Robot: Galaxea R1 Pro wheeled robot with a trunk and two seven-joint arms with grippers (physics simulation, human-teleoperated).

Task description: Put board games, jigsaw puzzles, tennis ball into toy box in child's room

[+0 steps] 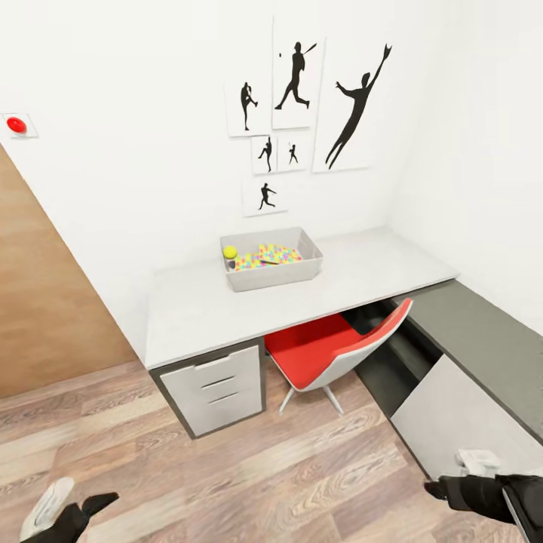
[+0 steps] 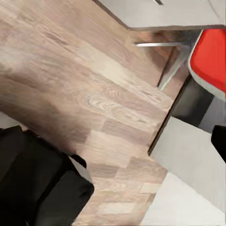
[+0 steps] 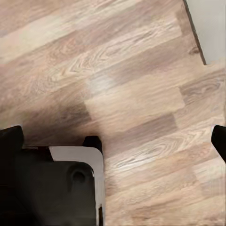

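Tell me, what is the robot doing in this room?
The robot stands on the wooden floor facing a white desk, with both arms low and nothing in them. On the desk sits the toy box, with a yellow tennis ball and colourful pieces inside. A red chair is tucked under the desk. The left gripper and right gripper hang above the floor.

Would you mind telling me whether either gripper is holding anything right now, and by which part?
Nothing is held: the left gripper and right gripper are open over bare floor.
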